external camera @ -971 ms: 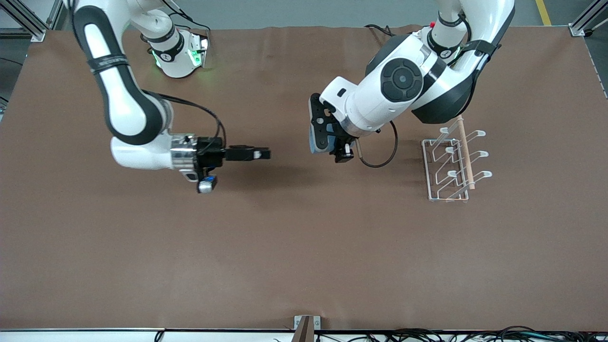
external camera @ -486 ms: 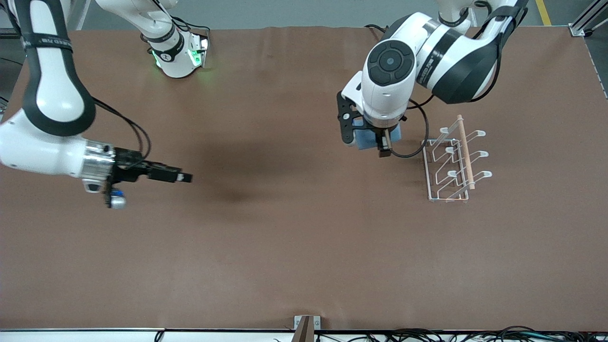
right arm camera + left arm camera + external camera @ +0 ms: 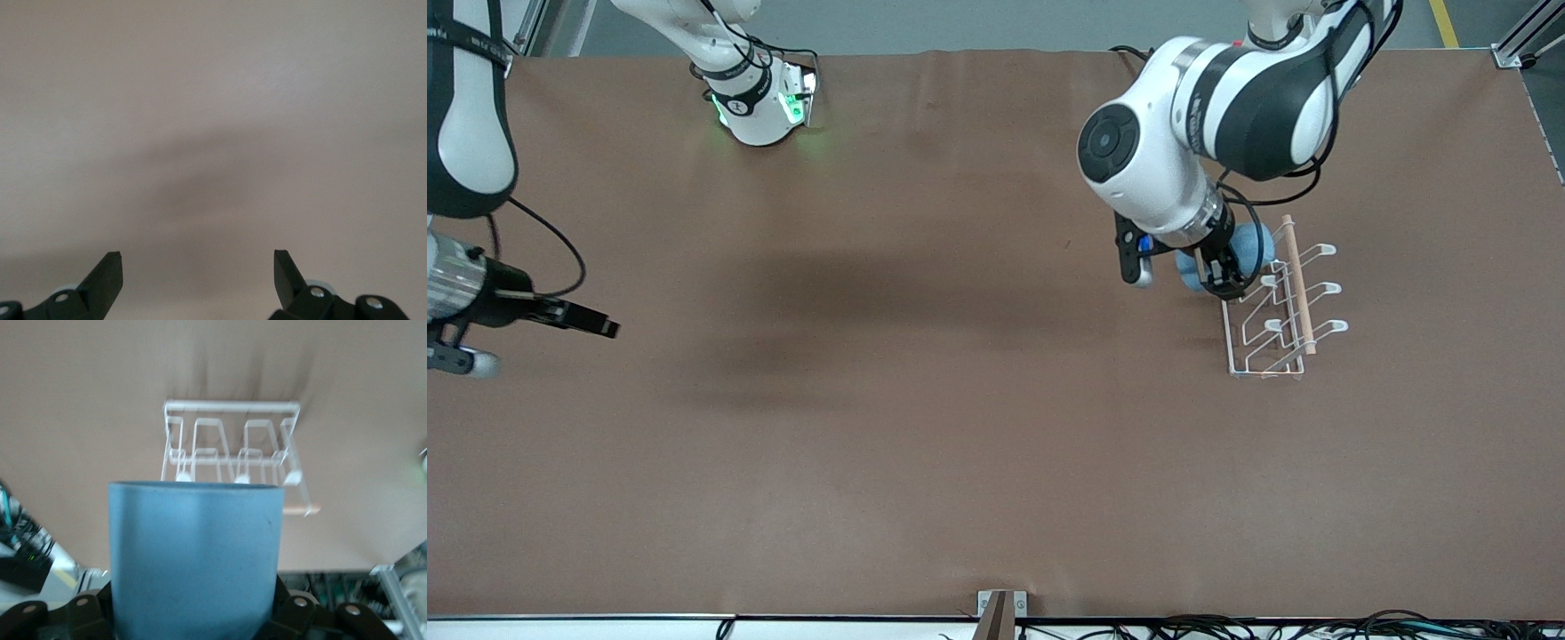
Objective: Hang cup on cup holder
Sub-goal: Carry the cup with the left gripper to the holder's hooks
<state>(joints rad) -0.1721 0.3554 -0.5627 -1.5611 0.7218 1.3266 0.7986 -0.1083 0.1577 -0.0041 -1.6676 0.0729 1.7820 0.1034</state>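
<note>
Your left gripper point(image 3: 1218, 271) is clenched around the cup point(image 3: 1249, 244), a small light-blue tumbler, and holds it in the air over the end of the cup holder point(image 3: 1276, 307) that lies farthest from the front camera. In the left wrist view the cup point(image 3: 195, 560) fills the foreground between the gripper's black housing, and the cup holder point(image 3: 230, 443) shows past its rim. The cup holder is a white wire rack with looped prongs and a light wooden rod point(image 3: 1296, 284) along its top; it stands on the brown counter point(image 3: 960, 444) toward the left arm's end. Your right gripper point(image 3: 609, 329) moves over bare counter at the right arm's end, well apart from the cup. Its fingers point(image 3: 107, 280) stand spread wide, released, with nothing between them
</note>
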